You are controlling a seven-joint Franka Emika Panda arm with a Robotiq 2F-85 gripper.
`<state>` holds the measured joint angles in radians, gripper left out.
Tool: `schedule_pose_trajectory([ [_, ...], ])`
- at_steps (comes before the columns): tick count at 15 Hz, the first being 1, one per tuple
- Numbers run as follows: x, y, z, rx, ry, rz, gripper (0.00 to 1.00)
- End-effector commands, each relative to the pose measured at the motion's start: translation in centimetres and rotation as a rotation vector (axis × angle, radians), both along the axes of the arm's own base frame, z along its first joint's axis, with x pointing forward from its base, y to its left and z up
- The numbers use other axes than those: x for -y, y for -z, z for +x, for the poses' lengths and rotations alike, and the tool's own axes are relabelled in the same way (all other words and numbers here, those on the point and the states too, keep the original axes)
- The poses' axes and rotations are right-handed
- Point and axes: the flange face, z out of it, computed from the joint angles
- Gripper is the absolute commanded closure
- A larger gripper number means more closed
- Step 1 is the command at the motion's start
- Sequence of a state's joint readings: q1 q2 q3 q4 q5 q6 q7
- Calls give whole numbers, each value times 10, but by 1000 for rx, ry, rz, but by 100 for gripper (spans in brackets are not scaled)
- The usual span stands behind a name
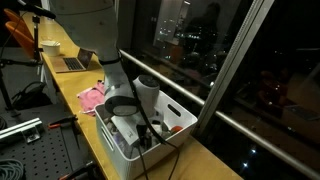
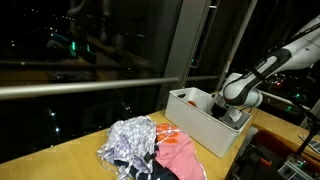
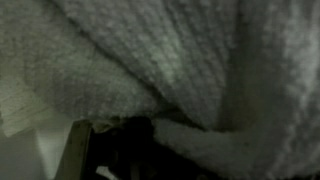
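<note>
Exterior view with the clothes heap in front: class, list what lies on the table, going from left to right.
Patterned grey-and-white cloth → pink cloth → white bin.

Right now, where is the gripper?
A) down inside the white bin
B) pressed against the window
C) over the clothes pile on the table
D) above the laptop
A: in both exterior views the gripper reaches down into the white bin, and the wrist view is filled with white knit fabric.

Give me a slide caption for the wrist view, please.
Close-up: white knitted cloth fills nearly the whole frame, with shadow beneath.
</note>
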<state>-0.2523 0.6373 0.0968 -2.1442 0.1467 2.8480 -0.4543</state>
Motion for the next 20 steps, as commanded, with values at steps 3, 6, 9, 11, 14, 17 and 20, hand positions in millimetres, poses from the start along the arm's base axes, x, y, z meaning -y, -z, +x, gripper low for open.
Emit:
schedule_pose_trajectory([
  [3,5,-4,16,17,43,31,66],
  [6,1,-28,27,40,60,59,87],
  [9,-6,-61,41,74,60,89,100],
  [11,-13,-91,51,108,57,104,100],
  [14,-23,-140,63,155,48,118,100],
  [17,-37,-203,73,207,36,130,100],
  [20,-68,-274,80,280,-18,131,100],
])
